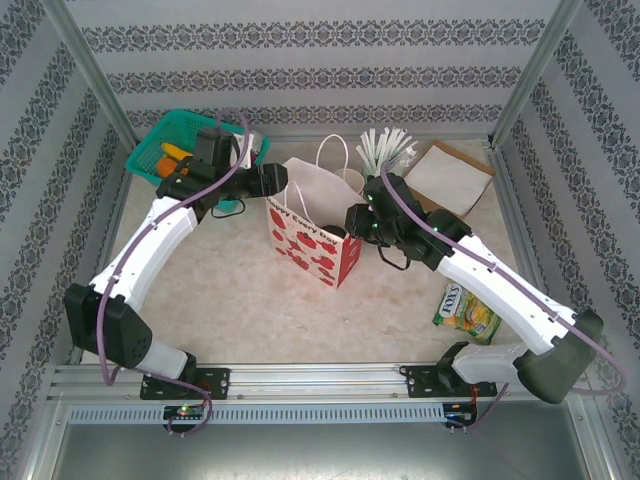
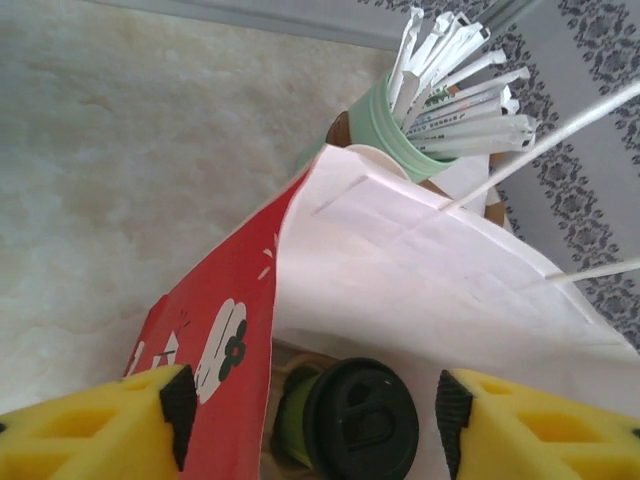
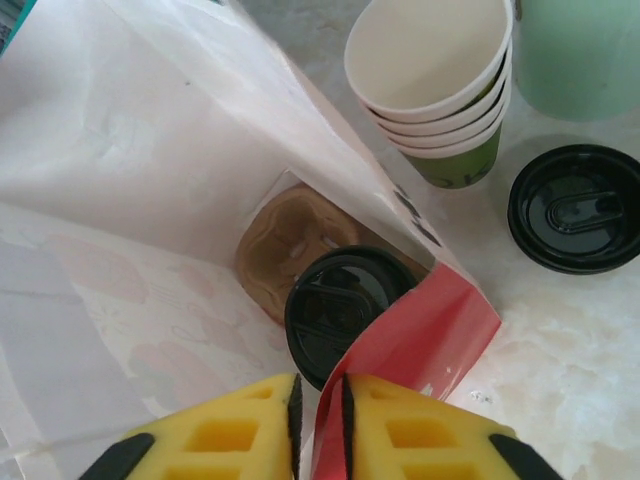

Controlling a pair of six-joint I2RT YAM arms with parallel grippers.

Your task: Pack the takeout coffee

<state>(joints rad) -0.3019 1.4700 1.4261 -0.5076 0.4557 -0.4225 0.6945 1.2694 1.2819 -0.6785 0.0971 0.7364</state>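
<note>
The dark green coffee cup, closed with a black lid, stands in one well of the brown pulp carrier tray at the bottom of the red-and-white paper bag. My right gripper is closing on the bag's red rim, just above the cup. My left gripper is open over the bag's other side. The bag's red wall and the lidded cup lie between its fingers, untouched. In the top view the left gripper and right gripper flank the bag's mouth.
Beside the bag stand a stack of empty green cups, a loose black lid and a mint cup of white straws. A green basket sits back left, a brown-and-white napkin pack back right, and a snack packet near right.
</note>
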